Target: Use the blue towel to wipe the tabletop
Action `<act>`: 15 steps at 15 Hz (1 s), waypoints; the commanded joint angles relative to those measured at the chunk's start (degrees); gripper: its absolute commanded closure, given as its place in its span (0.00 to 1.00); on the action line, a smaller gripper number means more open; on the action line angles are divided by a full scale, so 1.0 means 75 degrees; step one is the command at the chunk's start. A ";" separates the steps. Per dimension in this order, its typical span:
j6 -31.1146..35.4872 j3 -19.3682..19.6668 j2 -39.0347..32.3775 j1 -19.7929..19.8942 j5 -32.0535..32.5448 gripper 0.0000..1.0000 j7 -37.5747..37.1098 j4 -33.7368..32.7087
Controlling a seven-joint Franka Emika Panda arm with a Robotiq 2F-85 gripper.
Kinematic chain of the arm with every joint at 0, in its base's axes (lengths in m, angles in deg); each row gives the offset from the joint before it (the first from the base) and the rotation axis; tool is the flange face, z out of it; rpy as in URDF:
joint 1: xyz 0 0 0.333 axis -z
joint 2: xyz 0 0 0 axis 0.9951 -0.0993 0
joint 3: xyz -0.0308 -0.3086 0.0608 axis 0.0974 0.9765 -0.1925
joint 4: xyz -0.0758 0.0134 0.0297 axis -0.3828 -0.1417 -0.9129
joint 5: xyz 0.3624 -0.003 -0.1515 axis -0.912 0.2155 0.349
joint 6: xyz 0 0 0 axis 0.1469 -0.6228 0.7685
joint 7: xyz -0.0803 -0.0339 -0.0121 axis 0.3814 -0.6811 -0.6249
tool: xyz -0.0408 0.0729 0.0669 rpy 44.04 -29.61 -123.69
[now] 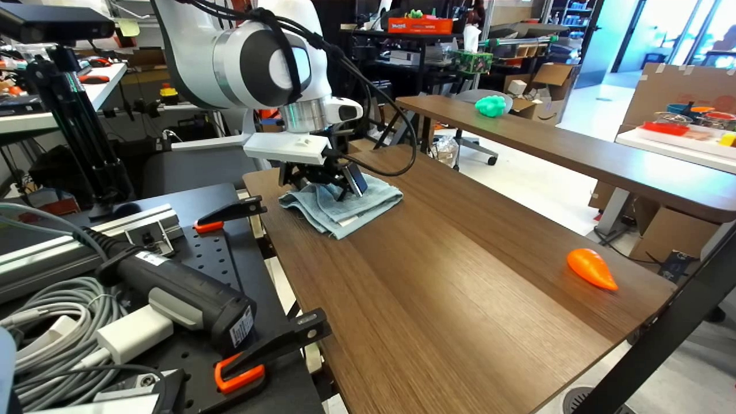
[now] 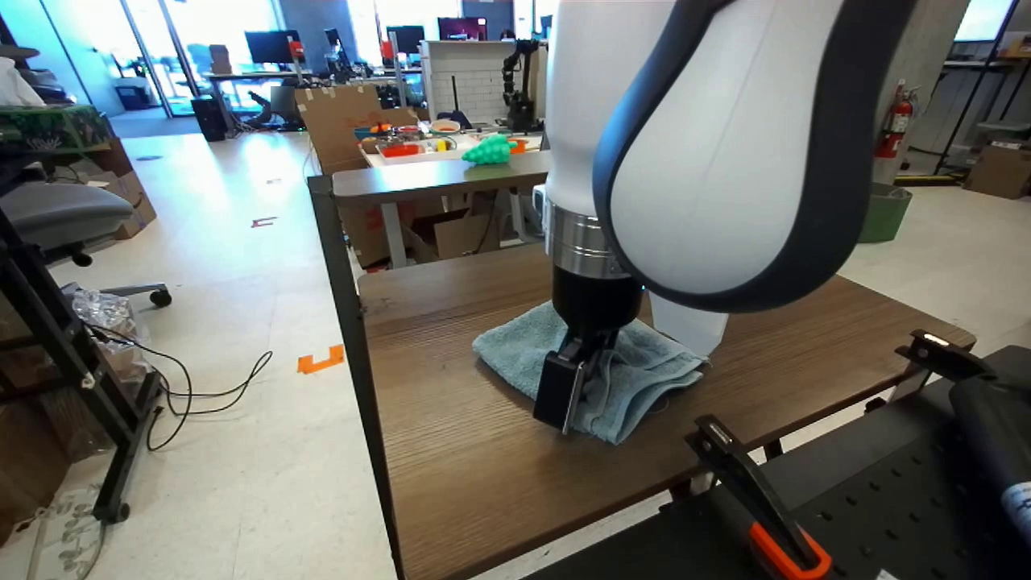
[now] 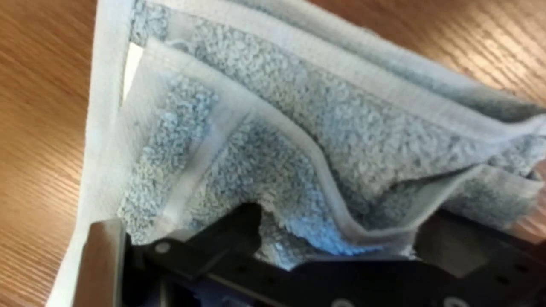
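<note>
Blue towel (image 1: 359,207), folded and rumpled, lies left of centre in an exterior view, at the upper-left end of the brown tabletop (image 1: 437,276). The gripper (image 1: 324,185) points down onto it, jaws spread wide with cloth between them. An orange object (image 1: 591,268) lies toward the right of the frame on the same tabletop, well apart from the towel.

In an exterior view, the towel sits below and right of the middle, partly hidden behind the arm (image 2: 725,161), and a black finger (image 2: 556,392) stands in front of it. A green object (image 2: 490,150) rests on a separate table (image 2: 387,179) near the top centre.

In the wrist view, the towel fills the middle, a white tag (image 3: 131,68) showing at upper left, wood grain at left and upper right. Along the lower edge the jaws stand apart, a raised fold between them.
</note>
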State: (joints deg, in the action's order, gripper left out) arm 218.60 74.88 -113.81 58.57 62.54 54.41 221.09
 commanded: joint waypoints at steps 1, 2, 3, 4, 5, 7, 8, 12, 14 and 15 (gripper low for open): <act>-0.0428 0.0702 -0.0450 -0.0163 0.0101 0.00 -0.0482 -0.0641; -0.0568 0.0740 -0.0539 0.0008 0.0055 0.00 -0.0546 -0.0835; -0.0679 0.0817 -0.0631 0.0209 0.0009 0.00 -0.0628 -0.1040; -0.0826 0.0833 -0.0737 0.0441 -0.0046 0.00 -0.0674 -0.1262; -0.0946 0.0836 -0.0876 0.0700 -0.0111 0.00 -0.0726 -0.1511; -0.1240 0.0615 -0.1102 0.1401 -0.0334 0.00 -0.0754 -0.2032; -0.1360 0.0488 -0.1222 0.1703 -0.0493 0.00 -0.0823 -0.2294; -0.1474 -0.0350 -0.1505 0.2558 -0.1176 0.00 -0.0813 -0.2925; -0.1519 -0.0835 -0.1429 0.2775 -0.1417 0.00 -0.0713 -0.2901; -0.1391 -0.1098 -0.1484 0.2866 -0.1515 0.00 -0.0654 -0.2915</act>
State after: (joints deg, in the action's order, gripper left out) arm 208.64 72.23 -122.28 77.94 54.04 49.04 201.35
